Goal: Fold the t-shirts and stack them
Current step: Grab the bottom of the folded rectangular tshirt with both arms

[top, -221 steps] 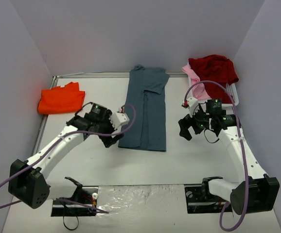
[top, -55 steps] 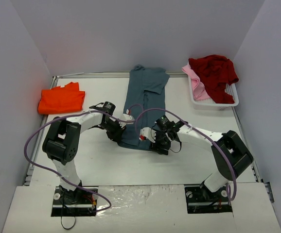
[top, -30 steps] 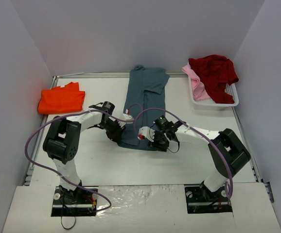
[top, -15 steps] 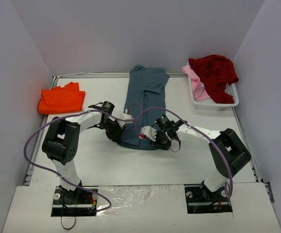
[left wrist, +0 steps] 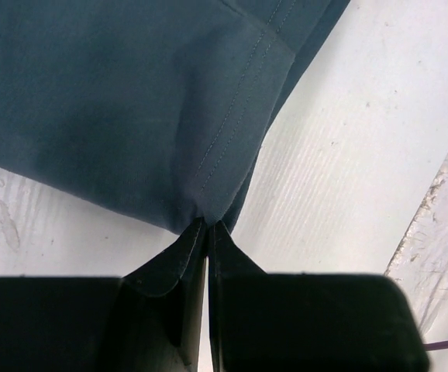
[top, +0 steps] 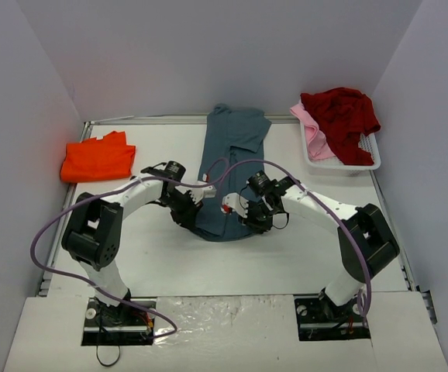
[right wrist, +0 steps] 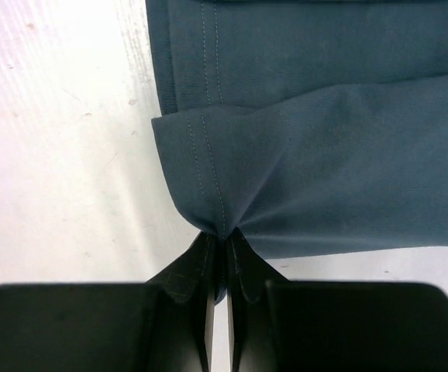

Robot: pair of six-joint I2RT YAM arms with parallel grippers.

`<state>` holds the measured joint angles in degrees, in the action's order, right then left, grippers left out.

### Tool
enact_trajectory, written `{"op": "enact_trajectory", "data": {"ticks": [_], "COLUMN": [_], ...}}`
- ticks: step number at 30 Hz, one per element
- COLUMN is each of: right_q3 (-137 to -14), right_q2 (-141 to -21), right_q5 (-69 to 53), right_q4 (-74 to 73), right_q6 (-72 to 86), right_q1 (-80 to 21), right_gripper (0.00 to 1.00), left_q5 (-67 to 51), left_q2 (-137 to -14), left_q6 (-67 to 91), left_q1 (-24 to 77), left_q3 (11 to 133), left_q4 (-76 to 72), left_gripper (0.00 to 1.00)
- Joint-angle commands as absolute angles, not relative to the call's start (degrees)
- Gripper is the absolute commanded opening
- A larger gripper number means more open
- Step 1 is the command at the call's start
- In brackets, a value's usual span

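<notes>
The slate blue-grey cotton t-shirt (top: 236, 147), folded into a long strip, lies flat on the white table (top: 286, 260) to the left of the white plastic basket (top: 340, 167), its near end closer to the arm bases than the basket is. Seconds ago both arms stood off the cloth, one on either side of it; now both are down at its near hem. The left gripper (left wrist: 208, 225) has its black jaws pressed together on the hem's left corner, the stitched edge puckering into the pinch, as it already did a second ago. The right gripper (right wrist: 224, 235), whose jaws were partly apart a moment earlier, has now closed on the right corner, with the fabric gathered to a point between the tips. The hem, straight and square-cornered before, now looks drawn in and rounded. The bright orange folded t-shirt (top: 96, 159) sits unmoved far to the left of the basket, and the dark red crumpled t-shirt (top: 340, 112) and pale pink t-shirt (top: 311, 128) are heaped in the basket as before.
</notes>
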<state>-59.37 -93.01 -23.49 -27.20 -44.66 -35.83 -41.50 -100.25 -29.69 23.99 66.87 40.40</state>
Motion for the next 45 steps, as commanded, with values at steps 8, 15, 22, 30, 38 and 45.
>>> {"op": "enact_trajectory", "data": {"ticks": [8,15,22,30,38,45], "right_q3": [-63.0,-63.2,-65.4,-67.5,-68.3,-68.4], "right_q2": [-91.6,-91.1,-91.1,-90.4,-89.9,-87.6], "right_q5": [-26.7,-27.6,-28.8,-31.6,-36.1,-37.8], "right_q4": [-36.6,-38.8,-43.0,-48.1,-51.7,-54.2], "right_q6": [-44.5,-43.8,-43.7,-45.2,-48.2,-49.3], "right_q1": [-35.7,-35.8,-35.8,-35.9,-35.9,-36.1], "right_gripper": [0.00,0.00,0.00,0.00,0.00,0.00], "left_q5": [-44.1,-44.6,-46.5,-49.9,-54.3,-57.0], "left_q2": [-95.0,-92.8,-90.9,-86.8,-83.3,-80.7], "left_q6": [-31.4,-32.2,-34.7,-38.3,-42.9,-47.8], "left_q1": [26.2,26.2,26.7,27.9,28.8,29.4], "left_q3": [67.1,65.7,64.8,62.0,59.2,57.9], "left_q4": [41.0,42.3,46.2,48.9,50.8,54.0], "left_gripper": [0.02,0.03,0.02,0.02,0.02,0.02]}}
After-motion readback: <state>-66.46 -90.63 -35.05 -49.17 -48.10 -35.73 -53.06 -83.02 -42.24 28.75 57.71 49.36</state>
